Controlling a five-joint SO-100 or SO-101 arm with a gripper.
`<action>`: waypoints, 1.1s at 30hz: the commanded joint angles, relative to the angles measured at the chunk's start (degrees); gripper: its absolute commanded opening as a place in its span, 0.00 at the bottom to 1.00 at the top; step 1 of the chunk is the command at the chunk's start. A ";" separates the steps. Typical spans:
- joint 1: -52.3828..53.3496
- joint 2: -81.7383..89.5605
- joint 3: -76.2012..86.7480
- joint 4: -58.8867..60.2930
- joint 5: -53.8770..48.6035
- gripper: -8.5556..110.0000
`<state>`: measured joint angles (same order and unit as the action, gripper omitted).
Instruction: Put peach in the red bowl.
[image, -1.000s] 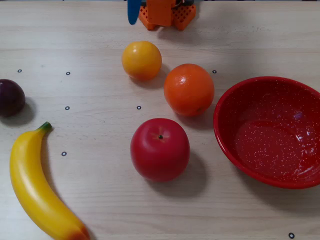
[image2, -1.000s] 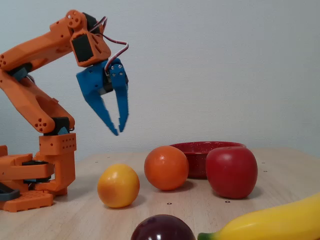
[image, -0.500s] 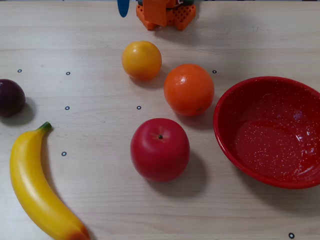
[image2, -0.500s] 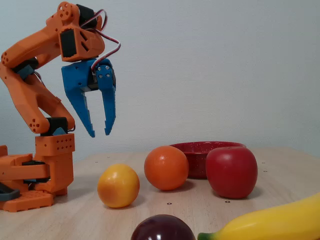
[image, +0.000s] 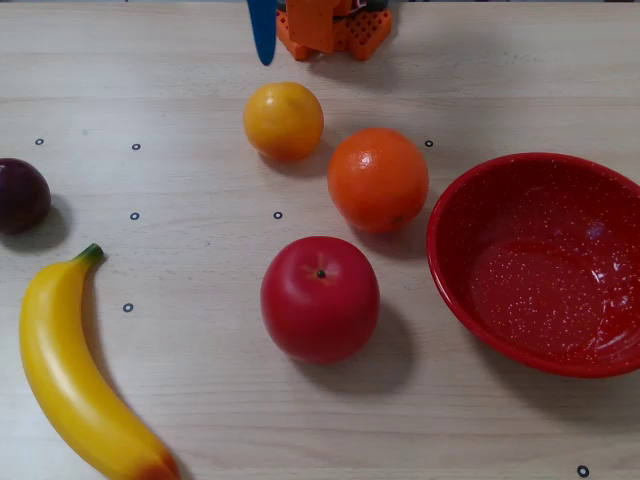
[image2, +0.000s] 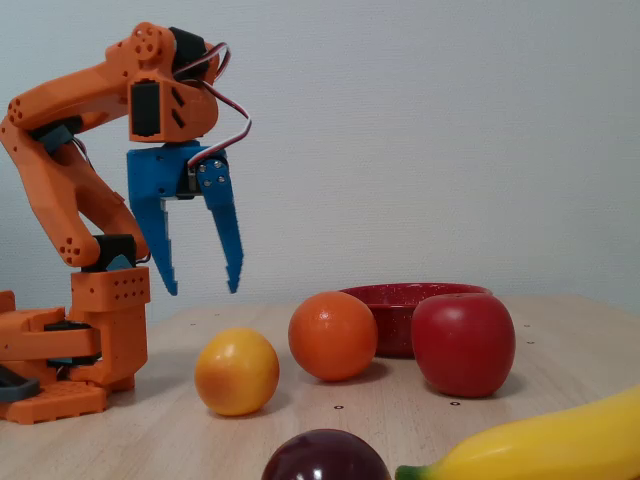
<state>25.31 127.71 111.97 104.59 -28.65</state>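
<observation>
Since half a second ago the blue two-fingered tool has spread its jaws wider and dipped a little — it now hangs released and empty, above and slightly behind the small smooth yellow-orange peach. From above, one blue finger shows just beyond the peach. That peach sits untouched on the pale wooden counter, with the larger dimpled orange just beside it; past the orange lies the wide glossy red speckled bowl, empty. Judged from this, the task has barely begun — descent, grasp, carry and release all remain.
</observation>
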 joint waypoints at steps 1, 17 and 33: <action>-1.49 -0.35 -0.88 1.93 -3.78 0.26; 5.01 -5.10 0.70 -0.44 -26.28 0.34; 7.82 -5.19 4.39 -4.83 -34.01 0.35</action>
<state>31.64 121.29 117.51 101.07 -61.35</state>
